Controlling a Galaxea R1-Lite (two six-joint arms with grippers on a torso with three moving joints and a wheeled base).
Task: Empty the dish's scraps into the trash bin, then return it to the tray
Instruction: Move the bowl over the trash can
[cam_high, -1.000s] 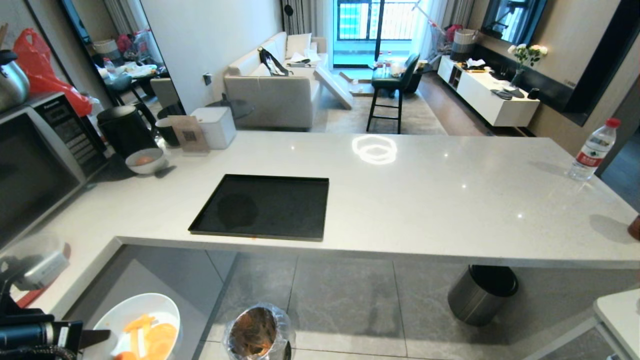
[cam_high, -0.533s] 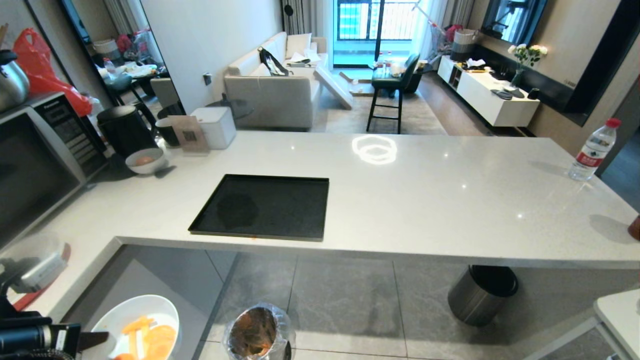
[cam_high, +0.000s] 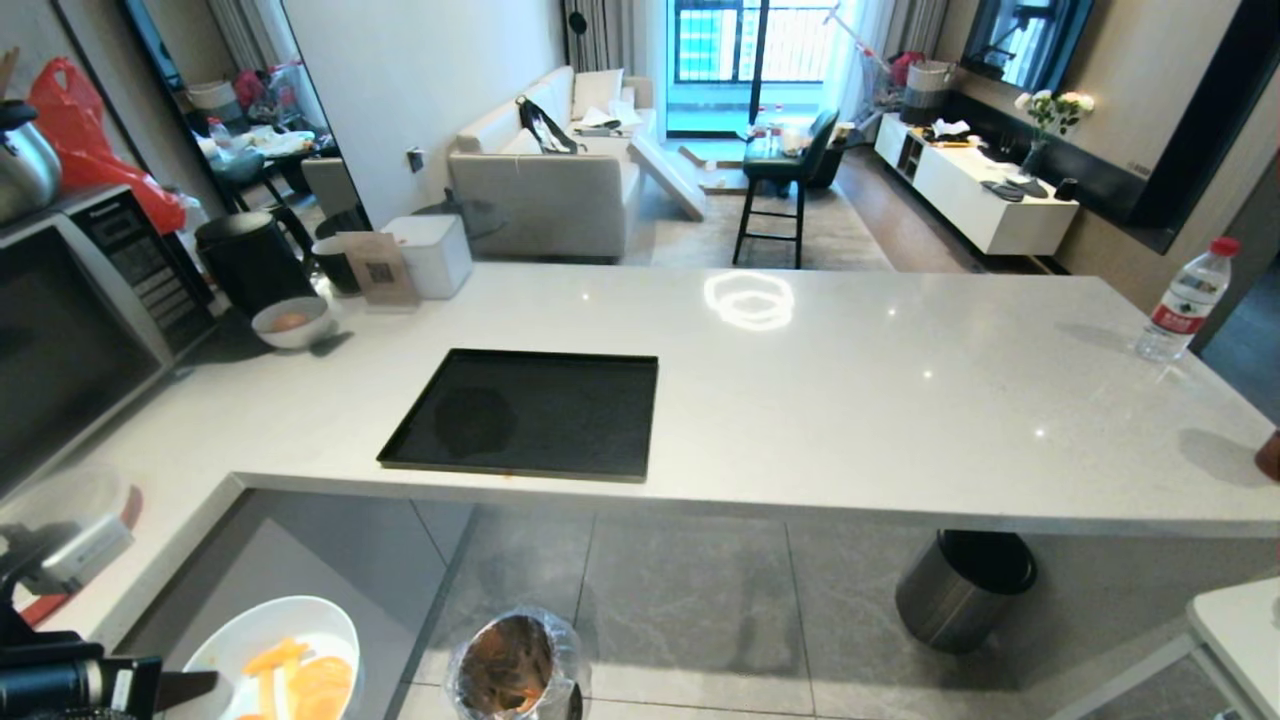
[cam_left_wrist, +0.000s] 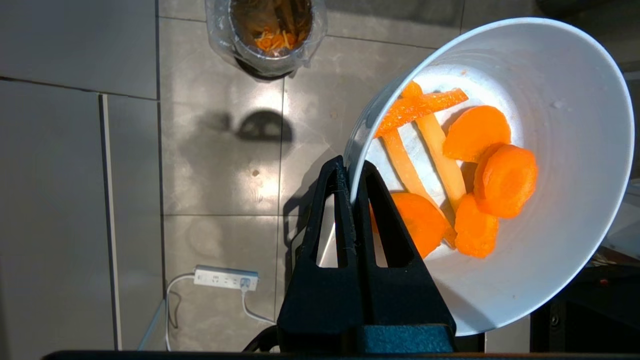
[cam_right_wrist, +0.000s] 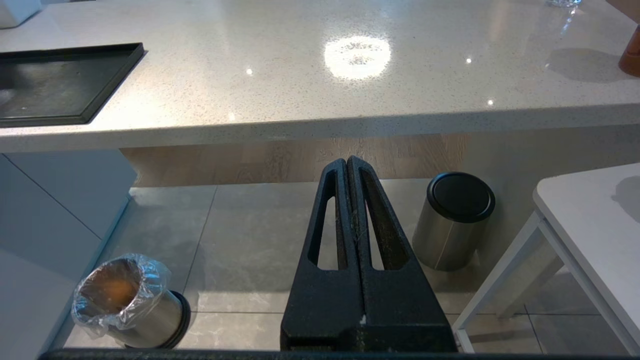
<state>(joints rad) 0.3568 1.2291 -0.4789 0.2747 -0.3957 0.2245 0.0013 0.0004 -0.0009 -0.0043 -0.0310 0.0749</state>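
Left wrist view: the left end effector is clamping the rim of the small round shallow white-lined dish, one finger inside the wall and one outside. The dish is sitting tilted, with the orange and pale carrot-like scraps lying in it. The small round metal trash bin lined with crinkled clear plastic is standing on the grey floor tiles, well apart from the dish and not beneath it.

Risk, as a judgement: tipping from this position is likely to drop slices onto the floor, since the bin mouth is narrow and offset. The thin rim pinch is also inviting the dish to swivel or slip.

Head view: the left arm is reaching in at the near left edge, above worktop height. The large flat black rectangular tray is lying bare. The right end effector is hanging pressed shut, holding nothing.
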